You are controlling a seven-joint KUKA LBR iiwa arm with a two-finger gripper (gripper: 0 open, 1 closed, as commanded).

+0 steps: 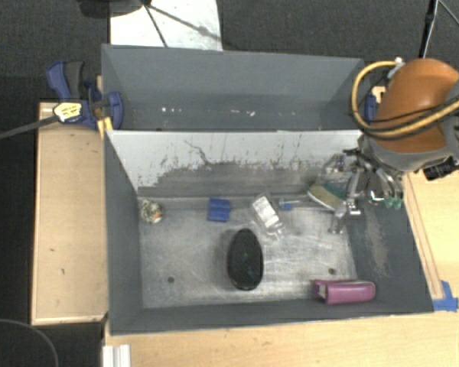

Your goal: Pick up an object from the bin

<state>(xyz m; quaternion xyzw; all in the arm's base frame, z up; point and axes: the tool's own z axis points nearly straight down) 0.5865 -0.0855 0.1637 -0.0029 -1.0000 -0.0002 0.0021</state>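
Observation:
My gripper (344, 205) hangs over the bin's right side, near the back wall. A flat grey-green piece (325, 197) shows at its left side; whether it is gripped is unclear. A small blue bit (288, 203) lies just left of that. Further left is a clear plastic piece (266, 213). Near the front right corner, below the gripper, lies a mauve oblong case (344, 290).
A black oval object (245, 259) lies in the middle of the floor, a blue block (219, 210) behind it and a small shiny ball (151, 212) at the back left. The arm with its orange dome comes in over the right rim.

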